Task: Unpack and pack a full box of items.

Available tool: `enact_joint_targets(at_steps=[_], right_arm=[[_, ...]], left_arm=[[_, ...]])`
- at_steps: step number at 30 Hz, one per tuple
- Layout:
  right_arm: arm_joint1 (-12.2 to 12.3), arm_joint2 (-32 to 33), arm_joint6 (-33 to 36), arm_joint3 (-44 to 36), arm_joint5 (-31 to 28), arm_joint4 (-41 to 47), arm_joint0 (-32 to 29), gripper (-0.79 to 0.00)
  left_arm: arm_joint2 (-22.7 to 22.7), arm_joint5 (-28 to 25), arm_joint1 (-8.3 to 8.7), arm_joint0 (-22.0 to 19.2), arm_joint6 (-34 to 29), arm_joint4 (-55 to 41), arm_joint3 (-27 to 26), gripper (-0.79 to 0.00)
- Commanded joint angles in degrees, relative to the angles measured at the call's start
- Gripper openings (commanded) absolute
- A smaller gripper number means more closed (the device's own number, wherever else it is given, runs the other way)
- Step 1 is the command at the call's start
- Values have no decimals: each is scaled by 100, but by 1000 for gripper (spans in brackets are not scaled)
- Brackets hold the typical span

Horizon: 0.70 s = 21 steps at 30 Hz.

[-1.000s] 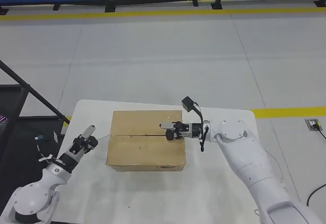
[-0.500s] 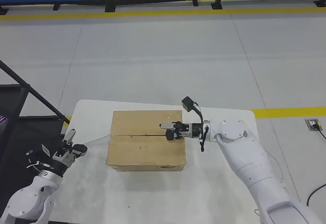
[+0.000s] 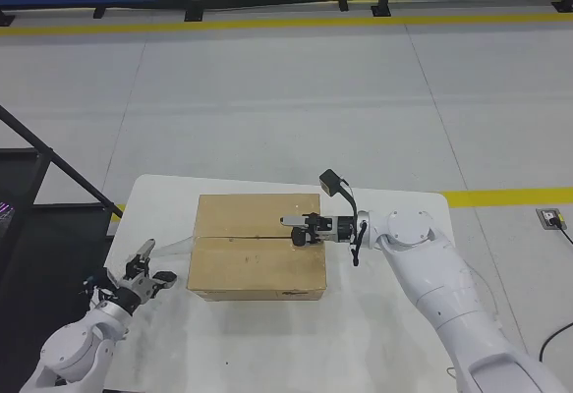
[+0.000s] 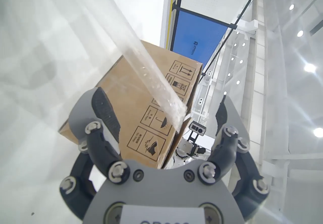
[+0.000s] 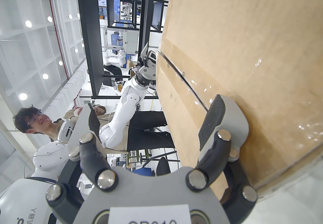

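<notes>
The left gripper (image 3: 150, 265) is moving down beside the left side of the box.

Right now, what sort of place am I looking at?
Probably a robot lab or workshop hall: a yellow line on a bare grey floor, black metal frames, and rows of ceiling lights.

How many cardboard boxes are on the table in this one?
1. The box sits closed in the middle of the table, right gripper over its top, left gripper beside it. Smaller boxes inside would be hidden.
</notes>
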Motion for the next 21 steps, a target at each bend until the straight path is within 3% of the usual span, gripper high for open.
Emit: enact_joint_targets(at_steps=[1,8,14,21], right_arm=[[0,0,0,0,0,0,0,0],[0,0,0,0,0,0,0,0],[0,0,0,0,0,0,0,0],[0,0,0,0,0,0,0,0]], left_arm=[[68,22,-24,-70,68,-30,116,0],[548,-170,-233,-743,704,-567,894,0],[925,-731,-440,-1378,970,-970,1629,0],[957,-1359,-541,-1571,794,-1113,1766,0]])
